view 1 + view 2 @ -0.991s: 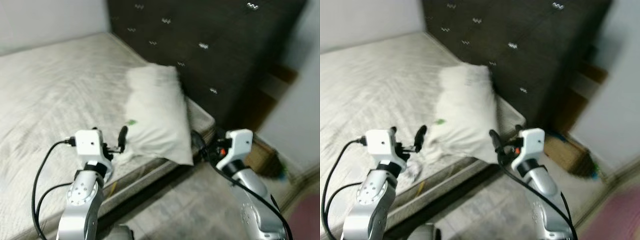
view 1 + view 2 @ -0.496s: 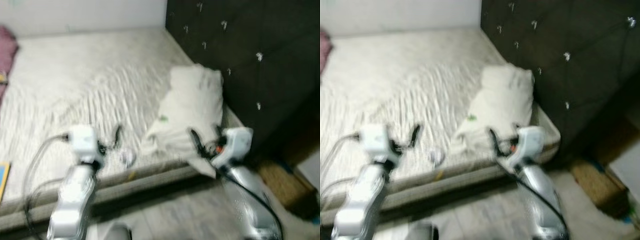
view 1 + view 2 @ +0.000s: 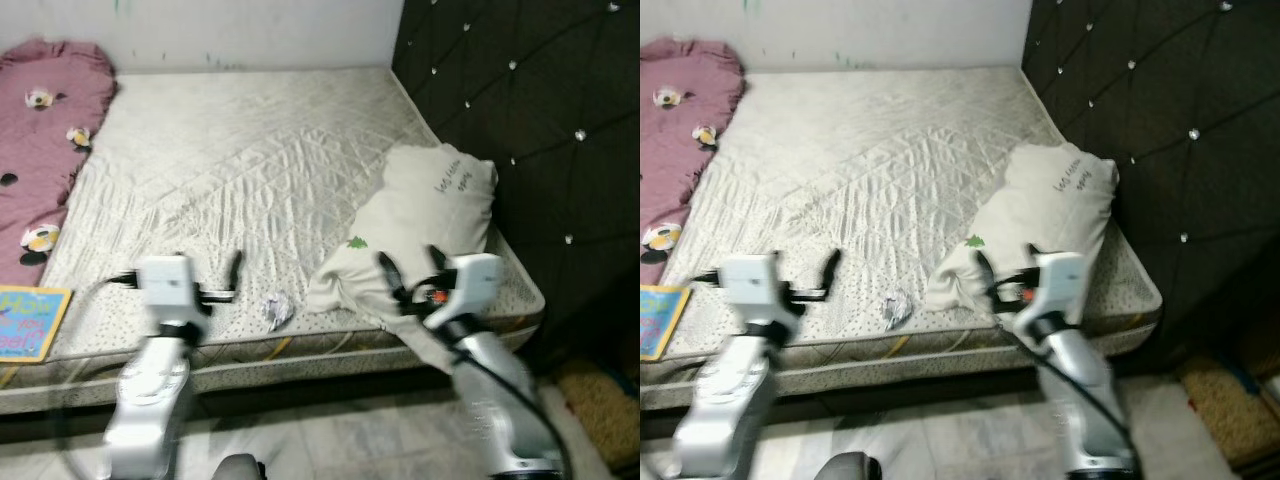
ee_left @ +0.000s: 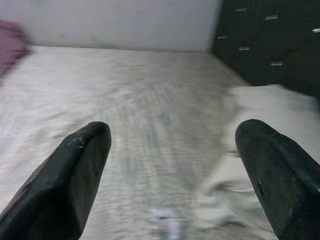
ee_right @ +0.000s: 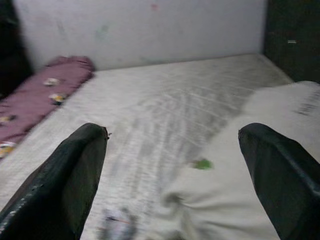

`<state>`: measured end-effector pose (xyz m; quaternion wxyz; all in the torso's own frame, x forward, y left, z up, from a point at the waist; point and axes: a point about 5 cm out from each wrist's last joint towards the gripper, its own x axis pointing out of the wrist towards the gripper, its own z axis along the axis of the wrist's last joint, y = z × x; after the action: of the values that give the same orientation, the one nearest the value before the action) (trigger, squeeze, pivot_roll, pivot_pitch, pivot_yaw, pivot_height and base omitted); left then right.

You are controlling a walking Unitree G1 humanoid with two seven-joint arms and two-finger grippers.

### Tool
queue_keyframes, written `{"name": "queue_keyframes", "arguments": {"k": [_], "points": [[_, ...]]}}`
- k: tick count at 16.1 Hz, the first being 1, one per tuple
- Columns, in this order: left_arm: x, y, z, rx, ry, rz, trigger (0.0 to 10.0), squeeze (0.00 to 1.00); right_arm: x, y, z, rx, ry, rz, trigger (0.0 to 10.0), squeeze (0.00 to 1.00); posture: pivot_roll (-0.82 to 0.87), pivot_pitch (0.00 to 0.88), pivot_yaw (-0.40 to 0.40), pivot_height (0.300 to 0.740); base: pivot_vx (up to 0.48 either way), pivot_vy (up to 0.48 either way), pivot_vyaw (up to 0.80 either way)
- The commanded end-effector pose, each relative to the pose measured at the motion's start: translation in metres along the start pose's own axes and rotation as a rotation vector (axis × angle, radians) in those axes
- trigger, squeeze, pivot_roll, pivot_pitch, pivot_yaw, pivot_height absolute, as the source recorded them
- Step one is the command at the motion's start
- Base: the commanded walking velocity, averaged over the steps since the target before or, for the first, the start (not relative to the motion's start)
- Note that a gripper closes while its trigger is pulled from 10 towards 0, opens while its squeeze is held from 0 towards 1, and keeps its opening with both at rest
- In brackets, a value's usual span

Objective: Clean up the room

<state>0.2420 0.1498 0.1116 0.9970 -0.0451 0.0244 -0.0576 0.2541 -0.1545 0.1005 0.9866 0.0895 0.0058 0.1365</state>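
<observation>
A bare bed point(image 3: 250, 150) lies before the robot, a white pillow point(image 3: 420, 225) crumpled at its near corner beside the dark headboard point(image 3: 520, 110). A small crumpled wrapper point(image 3: 276, 311) (too blurred to identify) sits near the bed's front edge, between the arms. The left gripper point(image 4: 170, 175) and right gripper point(image 5: 172, 172) both hover over the bed with fingers spread apart, holding nothing. A pink blanket point(image 3: 45, 130) and a book point(image 3: 30, 322) are cut off at the left edge.

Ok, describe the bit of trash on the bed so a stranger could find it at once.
Start at the bare quilted mattress and follow its near edge. Left of the white pillow lies a small crumpled wrapper, pale and shiny. It is far smaller than the pillow and sits alone.
</observation>
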Motion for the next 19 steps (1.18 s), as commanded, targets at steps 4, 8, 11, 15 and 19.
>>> {"name": "queue_keyframes", "arguments": {"k": [4,8,11,15,19], "points": [[-0.0016,0.0026,0.0049,0.011,-0.022,-0.001,10.0,0.0,0.0021,0.0002,0.002,-0.001,-0.009,-0.005,10.0,0.0,0.01,0.031,-0.062,0.74,0.436,0.0,0.0],[-0.0023,0.0022,0.0032,0.012,-0.016,-0.001,10.0,0.0,0.0016,-0.0001,0.0021,-0.003,-0.008,-0.007,10.0,0.0,0.01,0.03,-0.064,0.74,0.412,0.0,0.0],[-0.0026,0.0022,0.0029,0.011,-0.015,0.0,10.0,0.0,0.0017,-0.0002,0.0018,-0.005,-0.007,-0.008,10.0,0.0,0.01,0.029,-0.067,0.74,0.37,0.0,0.0],[-0.001,0.0028,-0.002,0.002,0.018,0.04,10.0,0.0,0.0016,-0.0006,0.0009,-0.006,-0.002,-0.004,10.0,0.0,0.01,0.024,-0.072,0.74,0.068,0.102,0.0],[-0.0007,0.0033,-0.0021,-0.023,0.022,0.048,10.0,0.0,0.0022,-0.001,0.0001,-0.002,0.005,-0.008,10.0,0.0,0.01,0.023,-0.073,0.74,0.0,0.48,0.0]]}}
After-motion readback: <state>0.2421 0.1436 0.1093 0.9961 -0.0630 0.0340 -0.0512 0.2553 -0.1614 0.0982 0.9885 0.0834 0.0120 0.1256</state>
